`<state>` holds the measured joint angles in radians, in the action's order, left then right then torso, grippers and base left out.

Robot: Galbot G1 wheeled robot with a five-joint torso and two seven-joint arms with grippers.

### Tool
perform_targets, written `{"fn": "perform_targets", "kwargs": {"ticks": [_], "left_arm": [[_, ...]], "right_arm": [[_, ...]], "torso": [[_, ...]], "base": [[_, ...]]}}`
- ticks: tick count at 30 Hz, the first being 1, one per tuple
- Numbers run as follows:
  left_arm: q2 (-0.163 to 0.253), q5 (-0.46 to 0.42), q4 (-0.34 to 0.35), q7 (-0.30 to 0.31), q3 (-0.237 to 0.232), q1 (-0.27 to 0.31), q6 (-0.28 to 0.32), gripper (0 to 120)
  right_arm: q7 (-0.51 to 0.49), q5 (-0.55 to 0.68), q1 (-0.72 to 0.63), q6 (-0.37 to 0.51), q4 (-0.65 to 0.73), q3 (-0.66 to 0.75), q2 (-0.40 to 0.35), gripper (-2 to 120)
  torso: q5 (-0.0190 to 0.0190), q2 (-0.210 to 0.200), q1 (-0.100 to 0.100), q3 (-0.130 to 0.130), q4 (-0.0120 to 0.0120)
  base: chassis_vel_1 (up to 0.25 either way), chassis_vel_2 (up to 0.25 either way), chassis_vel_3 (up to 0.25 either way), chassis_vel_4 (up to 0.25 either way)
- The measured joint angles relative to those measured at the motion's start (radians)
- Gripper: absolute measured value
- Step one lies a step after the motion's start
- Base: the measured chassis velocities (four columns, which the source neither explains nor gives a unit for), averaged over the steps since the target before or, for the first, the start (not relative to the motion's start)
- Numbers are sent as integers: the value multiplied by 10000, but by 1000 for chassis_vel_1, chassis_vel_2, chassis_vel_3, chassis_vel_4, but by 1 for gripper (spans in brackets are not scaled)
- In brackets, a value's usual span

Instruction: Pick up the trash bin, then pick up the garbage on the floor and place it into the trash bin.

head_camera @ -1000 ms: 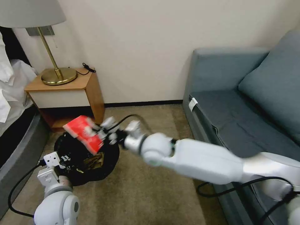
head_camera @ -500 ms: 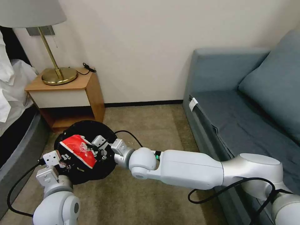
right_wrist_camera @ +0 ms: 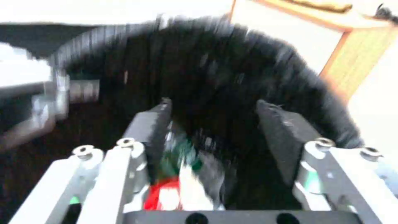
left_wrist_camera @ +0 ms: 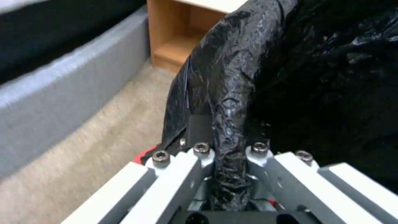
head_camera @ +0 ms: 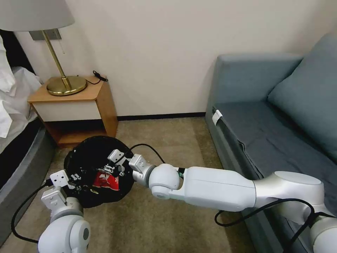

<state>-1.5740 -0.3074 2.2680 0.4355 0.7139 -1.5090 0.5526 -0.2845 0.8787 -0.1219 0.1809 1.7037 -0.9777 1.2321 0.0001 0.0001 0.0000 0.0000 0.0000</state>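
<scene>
Here, left gripper (left_wrist_camera: 230,174) jaws clamping trash bin (head_camera: 87,151) rim, right gripper (head_camera: 114,165) jaws apart, red snack packet (head_camera: 105,181) inside.

Trash bin (head_camera: 92,154): white body hidden under black bag. Red snack packet (head_camera: 106,181), lower left of head view, partly sunk in the bag; print unreadable. Right wrist view smeared by blur. Lamp shade (head_camera: 33,14) cut off at upper left edge. Sofa (head_camera: 281,116) cut off at right edge.
</scene>
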Motion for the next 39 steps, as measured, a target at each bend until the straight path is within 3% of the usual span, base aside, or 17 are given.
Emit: {"fn": "perform_targets", "kwargs": {"ticks": [3,5,7,8,9,12,19,31,37,39], "left_arm": [[2,-498,-41,247,-31,-17,138,2],[31,-2065,-172,1095,-71,1,512,2],[45,-2476,-217,1386,-71,25,597,2],[79,-3463,-313,2032,-39,76,773,2],[79,-3463,-313,2032,-39,76,773,2],[168,-5300,-689,3183,95,219,1065,2],[333,-5556,-1556,3392,251,398,1023,2],[318,-5077,-1929,3274,193,425,925,3],[318,-4630,-1737,3024,184,298,791,19],[319,-4152,-1559,2675,183,176,696,26]], "right_arm": [[-17,23,-1,6,169,216,-80,67],[-21,56,26,22,494,567,-368,79],[-23,67,36,29,584,645,-454,82],[-31,87,40,40,777,796,-656,88],[-31,87,40,40,777,796,-656,88],[-66,100,-61,52,1097,1069,-1049,99],[-69,-129,-443,39,1225,1381,-1468,100],[-14,-355,-877,-11,1388,1730,-2017,100],[10,-405,-1012,-18,1442,1865,-2149,100],[17,-425,-1079,-20,1465,1934,-2220,100]], "torso": [[0,0,0,0,1],[-1,0,0,1,0],[-1,0,0,0,-1],[1,0,0,0,-2],[1,0,0,0,-2],[-1,0,0,0,-2],[-2,-2,0,0,-1],[0,-2,0,0,-1],[0,-2,0,0,0],[-1,-2,0,0,0]], "base": [[0,0,0,0],[0,0,0,0],[0,0,0,0],[0,0,0,0],[0,0,0,0],[0,0,0,0],[0,0,0,0],[0,0,0,0],[0,0,0,0],[0,0,0,0]]}}
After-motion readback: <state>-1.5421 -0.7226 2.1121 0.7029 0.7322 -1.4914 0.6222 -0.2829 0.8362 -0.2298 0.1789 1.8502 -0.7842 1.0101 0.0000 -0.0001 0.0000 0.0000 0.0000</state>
